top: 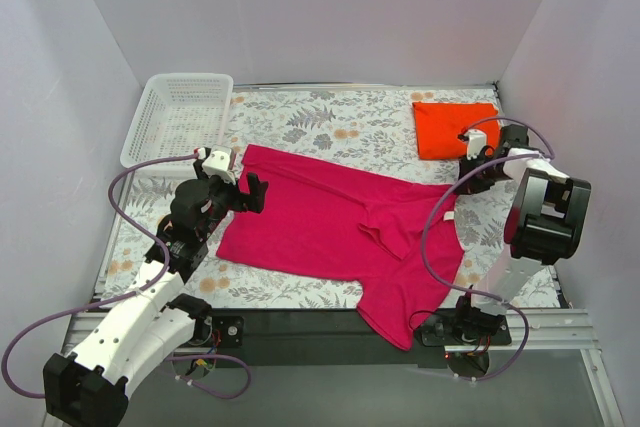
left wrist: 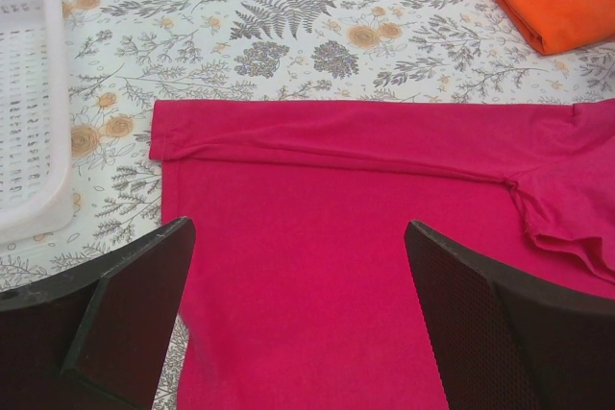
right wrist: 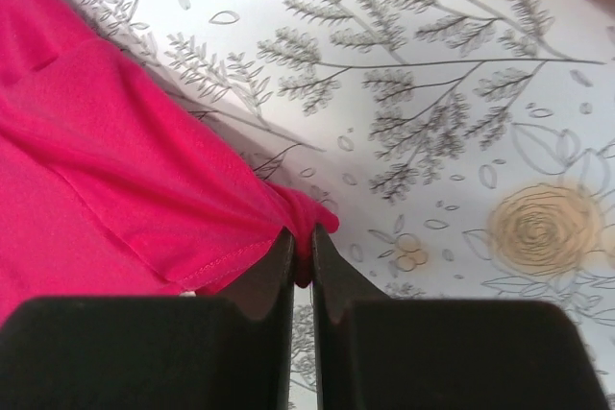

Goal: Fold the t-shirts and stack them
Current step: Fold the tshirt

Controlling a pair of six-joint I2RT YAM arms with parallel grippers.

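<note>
Folding step on the magenta t-shirt (top: pixel 330 222), lying spread on the floral tablecloth (top: pixel 300 122) near the folded orange t-shirt (top: pixel 455 127): the right gripper (right wrist: pixel 303 237) is clamped on its stitched edge, the left gripper (left wrist: pixel 298 229) hovers open over its hem end, which it probably must grasp next

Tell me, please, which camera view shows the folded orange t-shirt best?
The top external view: nearly the whole orange t-shirt shows there, folded flat at the far right. The left wrist view catches only one cropped corner of it. The right wrist view shows just an orange sliver at its top edge.
</note>
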